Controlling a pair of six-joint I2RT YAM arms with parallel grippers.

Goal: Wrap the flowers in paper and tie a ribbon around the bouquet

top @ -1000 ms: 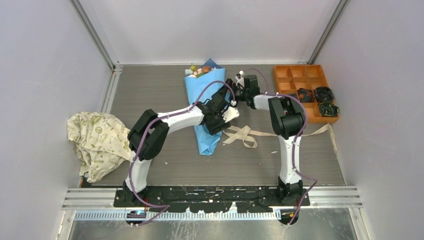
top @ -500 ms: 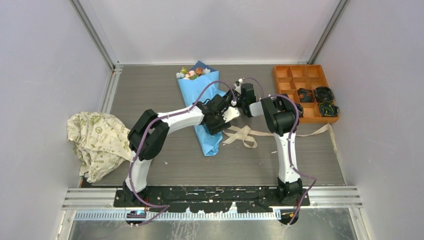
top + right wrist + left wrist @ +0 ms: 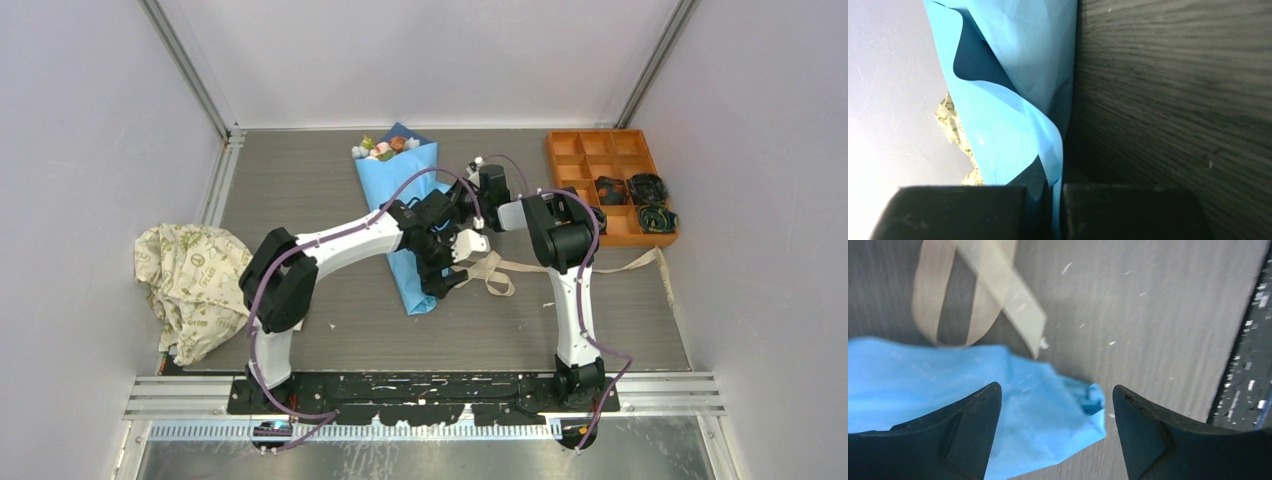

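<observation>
The bouquet (image 3: 400,200) lies on the table as a light blue paper cone, with the flowers (image 3: 385,147) at its far, wide end. My right gripper (image 3: 472,198) is at the cone's right side, shut on an edge of the paper (image 3: 1013,100), which runs down between its fingers (image 3: 1128,210). My left gripper (image 3: 452,272) hovers open over the cone's narrow near end (image 3: 1048,415) and holds nothing. The beige ribbon (image 3: 495,270) lies looped on the table right of the cone; its loop (image 3: 983,295) lies just beyond the paper tip.
An orange compartment tray (image 3: 600,160) stands at the back right with small dark coils (image 3: 650,215) in it. A crumpled cream cloth with green print (image 3: 195,280) lies at the left edge. The ribbon's tail (image 3: 645,262) trails towards the right wall.
My right gripper has shut on the paper's edge. My left gripper has opened wider and moved nearer, towards the cone's narrow end. The bouquet's wide end has swung a little left.
</observation>
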